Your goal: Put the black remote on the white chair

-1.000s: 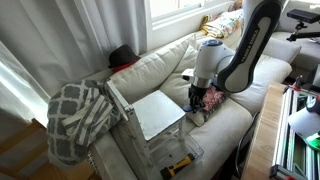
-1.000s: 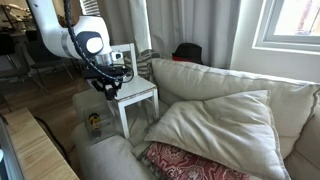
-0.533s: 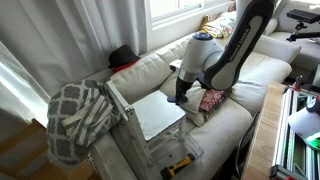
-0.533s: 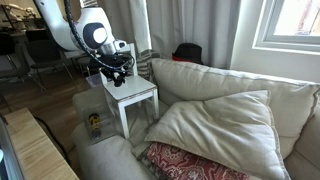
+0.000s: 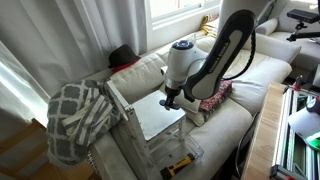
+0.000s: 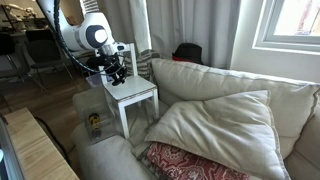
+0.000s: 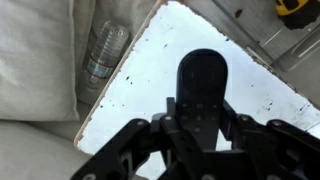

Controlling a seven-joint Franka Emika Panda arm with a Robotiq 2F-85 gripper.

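Observation:
My gripper is shut on the black remote, a slim dark bar that sticks out ahead of the jaws. In the wrist view it hangs over the white chair's flat seat, near the seat's edge. In both exterior views the gripper hovers just above the white chair, which stands next to the sofa arm. The remote is barely visible in the exterior views.
A cream sofa with a red patterned cushion lies beside the chair. A grey-white patterned blanket lies behind the chair. A plastic bottle lies between chair and sofa. A yellow-and-black tool sits in a clear plastic box.
The arm has carried the remote a short way sideways over the chair seat. The jaws stayed shut on the remote.

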